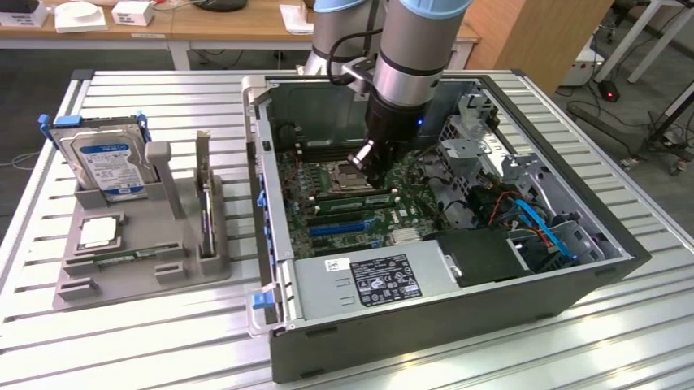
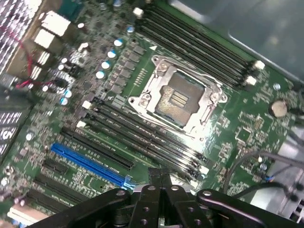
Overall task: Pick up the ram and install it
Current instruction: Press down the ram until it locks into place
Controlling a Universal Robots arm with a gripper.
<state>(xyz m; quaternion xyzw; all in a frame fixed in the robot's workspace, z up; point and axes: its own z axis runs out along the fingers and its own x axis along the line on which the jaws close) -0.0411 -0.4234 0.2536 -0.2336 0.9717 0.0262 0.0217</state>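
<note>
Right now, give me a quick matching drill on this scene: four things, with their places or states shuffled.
Things:
1. hard drive
2. hand
3. processor chip
4. blue slot

Places or states:
a. lying flat on the gray holder
b. standing on edge in the gray holder
c. shut, above the motherboard inside the open case
d. on the motherboard, beside black slots

Pairs: 1-b, 2-c, 3-a, 4-d
</note>
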